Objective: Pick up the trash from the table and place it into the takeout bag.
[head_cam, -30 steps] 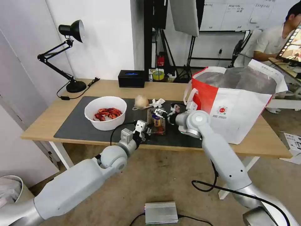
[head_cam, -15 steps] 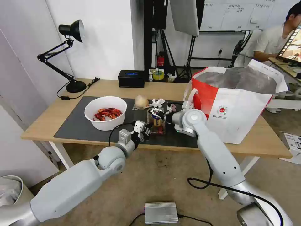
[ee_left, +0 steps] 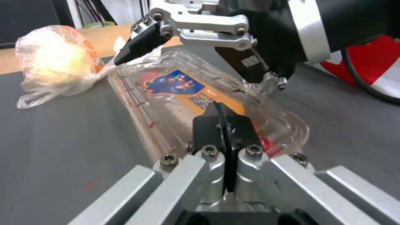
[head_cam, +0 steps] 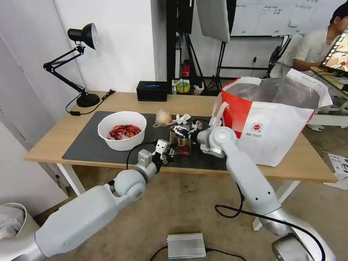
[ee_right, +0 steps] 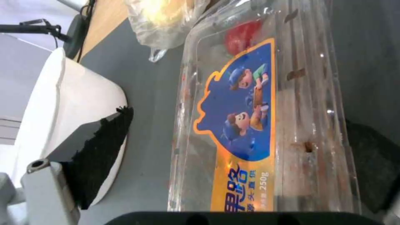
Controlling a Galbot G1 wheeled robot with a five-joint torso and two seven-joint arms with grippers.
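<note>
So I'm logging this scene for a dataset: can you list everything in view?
bowl: one, white, red shells inside, mat's left part
plastic tray: one, clear, blue-orange label, mat centre
wrapped ball: one, beige, behind the tray
tissue: one, white, beside the ball
takeout bag: one, white and red, table's right
mat: one, dark grey, on the table
table: one, light wood
black box: one, table's back edge
desk lamp: one, black, back left
left gripper: fingers shut, at tray's near end
right gripper: fingers open over the tray
</note>
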